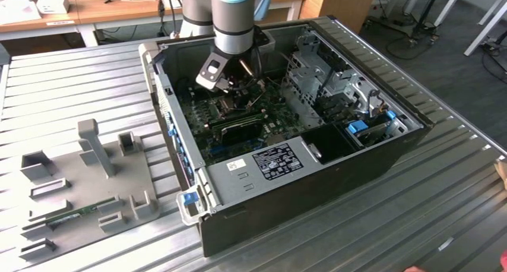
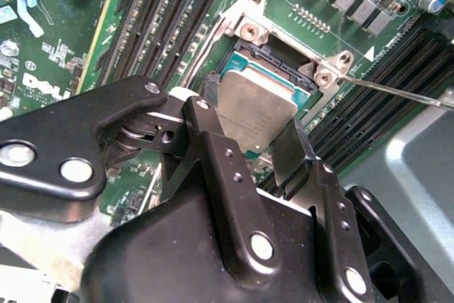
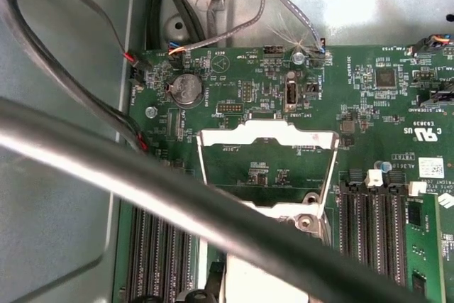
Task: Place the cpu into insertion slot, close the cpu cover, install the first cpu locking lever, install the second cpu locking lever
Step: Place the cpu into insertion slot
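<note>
In the second wrist view my gripper (image 2: 255,117) is shut on the cpu (image 2: 254,103), a pale silver square held by two opposite edges between black fingers (image 2: 207,115). The chip sits slightly tilted over the insertion slot (image 2: 284,62), a dark recess with a silver rim in the green board; I cannot tell whether it touches. The cpu cover (image 3: 268,131) is flipped open, its silver frame lying back over the board in the first wrist view. Thin wire levers (image 2: 401,91) stand out to the sides of the socket. In the exterior view the gripper (image 1: 228,83) reaches down into the open computer case above the socket (image 1: 230,108).
Long black memory slots (image 2: 163,19) flank the socket. Cables (image 3: 234,5) hang at the board's edge. A metal drive cage (image 1: 333,82) and the case walls (image 1: 170,123) close in around the arm. A grey fixture plate (image 1: 87,183) lies on the exterior view's left.
</note>
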`<state>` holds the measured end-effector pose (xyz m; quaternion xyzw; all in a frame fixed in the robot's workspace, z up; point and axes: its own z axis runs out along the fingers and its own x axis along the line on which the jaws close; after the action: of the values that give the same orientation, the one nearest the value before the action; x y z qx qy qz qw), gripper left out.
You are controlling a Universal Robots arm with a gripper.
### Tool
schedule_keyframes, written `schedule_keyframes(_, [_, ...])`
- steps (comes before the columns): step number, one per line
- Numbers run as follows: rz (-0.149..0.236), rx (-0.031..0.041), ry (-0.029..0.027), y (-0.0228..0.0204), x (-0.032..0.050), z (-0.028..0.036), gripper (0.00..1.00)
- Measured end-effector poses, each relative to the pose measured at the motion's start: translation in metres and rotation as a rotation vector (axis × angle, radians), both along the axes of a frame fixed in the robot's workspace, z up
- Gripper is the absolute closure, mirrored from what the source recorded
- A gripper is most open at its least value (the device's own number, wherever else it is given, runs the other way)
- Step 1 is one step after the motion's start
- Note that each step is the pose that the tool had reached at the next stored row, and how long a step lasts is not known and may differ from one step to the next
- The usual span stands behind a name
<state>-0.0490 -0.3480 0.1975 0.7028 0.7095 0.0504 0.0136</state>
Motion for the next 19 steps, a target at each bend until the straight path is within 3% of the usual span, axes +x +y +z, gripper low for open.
schedule_keyframes(3, [0.000,0.0003,-0.0025,0.0000,-0.0004,-0.0002,0.46])
schedule_keyframes(19, [-0.013,-0.0001,-0.0024,0.0012,-0.0020,-0.0019,0.46])
